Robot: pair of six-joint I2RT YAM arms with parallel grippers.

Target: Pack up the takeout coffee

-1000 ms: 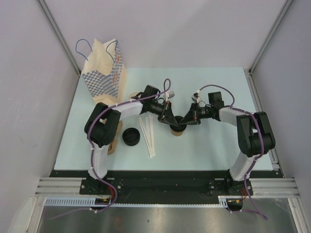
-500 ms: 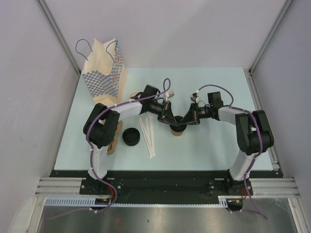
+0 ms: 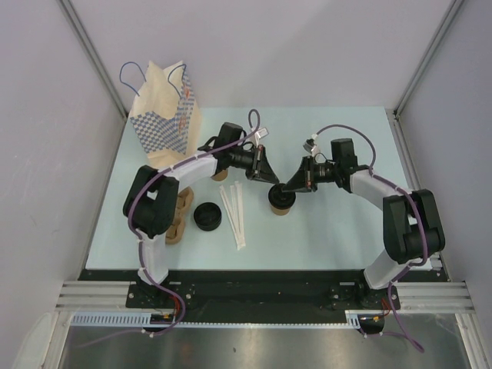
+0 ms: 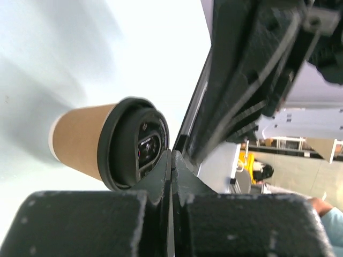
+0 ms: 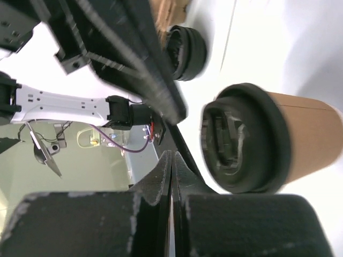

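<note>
Left hand (image 3: 272, 175) pulled back from takeout coffee (image 3: 280, 202) | tan, black-lidded, upright | it and right hand (image 3: 287, 187) both clenched, empty

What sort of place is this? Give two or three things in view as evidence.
Probably a robotics lab cell staged for takeout packing: a left arm and right arm bolted at the edge of a pale table, plain panels around it, and a lidded takeout coffee and paper bag on it.

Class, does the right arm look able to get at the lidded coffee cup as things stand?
Probably yes: the right gripper is close beside the takeout coffee, nothing between them, but its shut jaws must open first.
</note>
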